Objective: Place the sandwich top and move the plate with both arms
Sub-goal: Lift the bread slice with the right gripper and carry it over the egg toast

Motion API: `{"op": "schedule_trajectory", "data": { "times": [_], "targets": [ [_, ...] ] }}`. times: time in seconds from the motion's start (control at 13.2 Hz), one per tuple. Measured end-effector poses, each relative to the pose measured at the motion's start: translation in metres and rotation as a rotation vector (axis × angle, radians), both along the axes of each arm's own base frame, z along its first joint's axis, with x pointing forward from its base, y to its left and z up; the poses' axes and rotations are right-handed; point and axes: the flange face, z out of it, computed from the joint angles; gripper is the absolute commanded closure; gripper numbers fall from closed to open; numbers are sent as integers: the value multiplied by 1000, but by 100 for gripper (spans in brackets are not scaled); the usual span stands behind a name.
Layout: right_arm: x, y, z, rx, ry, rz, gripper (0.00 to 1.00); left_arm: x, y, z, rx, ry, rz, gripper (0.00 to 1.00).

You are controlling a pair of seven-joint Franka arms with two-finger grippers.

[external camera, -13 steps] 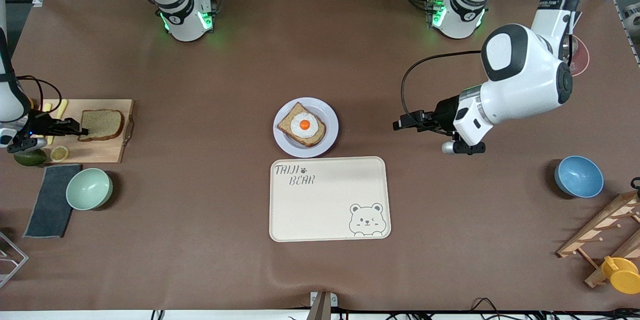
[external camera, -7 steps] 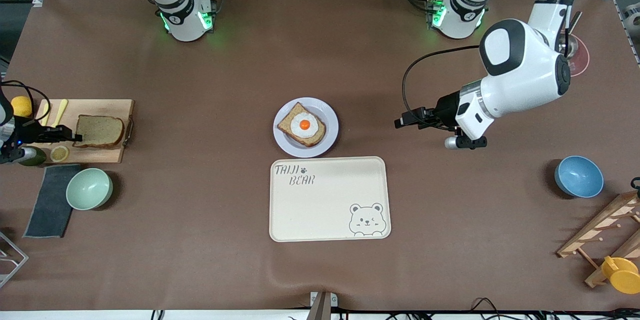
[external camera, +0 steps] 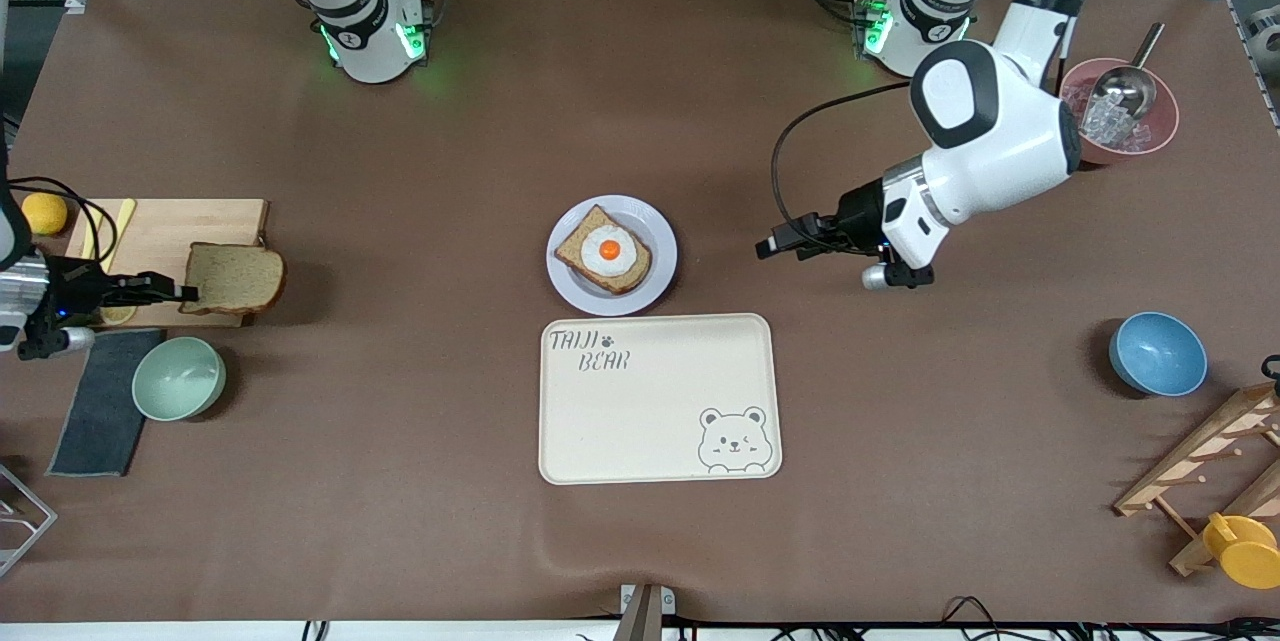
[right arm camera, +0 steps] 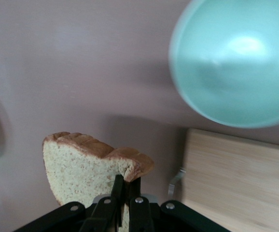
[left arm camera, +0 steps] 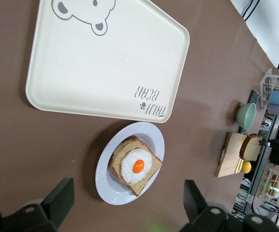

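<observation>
— Right arm, what have you got?

— My right gripper (external camera: 185,294) is clamped on the sandwich top (external camera: 236,278), pinching it at one edge. I hold the slice up over the corner of the wooden cutting board (external camera: 170,233), at my end of the bench (external camera: 420,141). In my wrist view the fingers (right arm camera: 116,193) are pressed together on the crust, with the mint green bowl (right arm camera: 236,67) below and the board beside it.

— And the plate?

— The plate (external camera: 655,273) sits in the middle of the bench, touching nothing but the cloth. On it lies a bread slice with a fried egg (external camera: 604,250). The cream tray (external camera: 660,399) with the bear drawing lies just beside the plate, nearer the front edge of the bench.

— Left arm, your turn.

— My left gripper (external camera: 775,248) hangs over bare bench between the plate and my end, holding nothing. In my wrist view my two fingers (left arm camera: 57,200) stand wide apart, and the plate and tray show between them.

— Anything else around you?

— A blue bowl (external camera: 1157,353) stands toward my end, nearer the front edge, and a pink bowl with a metal scoop (external camera: 1120,111) stands by my base. At the right arm's end a dark cloth (external camera: 100,411) lies beside the mint green bowl.
</observation>
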Motion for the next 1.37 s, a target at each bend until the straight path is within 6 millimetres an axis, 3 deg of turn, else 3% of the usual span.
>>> {"op": "schedule_trajectory", "data": {
  "times": [0.38, 0.61, 0.84, 1.14, 1.37],
  "targets": [
    [22, 98, 5, 33, 51, 44, 100, -8, 8, -19, -79, -20, -1, 0],
    [30, 169, 23, 11, 75, 50, 100, -14, 9, -27, -87, -16, -7, 0],
    [31, 226, 35, 18, 95, 37, 100, -15, 8, -28, -86, -14, -9, 0],
    [22, 289, 12, 74, 64, 7, 100, -18, 6, -31, -89, -7, -11, 0],
    [6, 352, -11, 54, 55, -36, 100, -26, -5, -34, -136, -4, 23, 0]
  ]
}}
